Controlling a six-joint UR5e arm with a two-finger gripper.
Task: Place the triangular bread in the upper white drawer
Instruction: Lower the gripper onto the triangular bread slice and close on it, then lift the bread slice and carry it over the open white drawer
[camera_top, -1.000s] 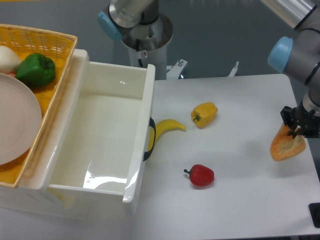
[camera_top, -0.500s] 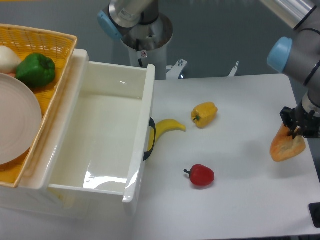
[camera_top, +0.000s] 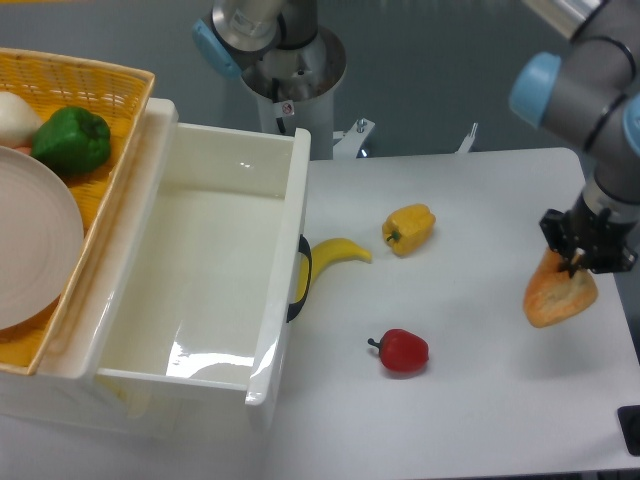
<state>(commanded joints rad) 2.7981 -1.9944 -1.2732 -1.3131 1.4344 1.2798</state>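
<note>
A: Fixed camera, only view. What's changed?

B: Gripper and triangular bread have shifted left compared with half a second ago. Before that they barely moved. The bread's lower end looks clear of the table, though its height is hard to judge from this angle. I read it as: pick done, carry starting.

A: Gripper state?

B: Fingers clamped on the bread's upper end; the wedge hangs below them, tip angled down-left.

A: Where's the bread relative to the goal?

B: Far right side of the table, well apart from the upper white drawer, which sits pulled out on the left, nothing visible inside. Most of the travel remains.

A: Arm pose?

B: Wrist points straight down over the right edge; the blue-capped elbow joint is up top right, and the base stands behind the table at centre.

A: Anything in the path?

B: Yellow pepper, red pepper, and banana beside the drawer's black handle. Needs height over the tall wall.
</note>
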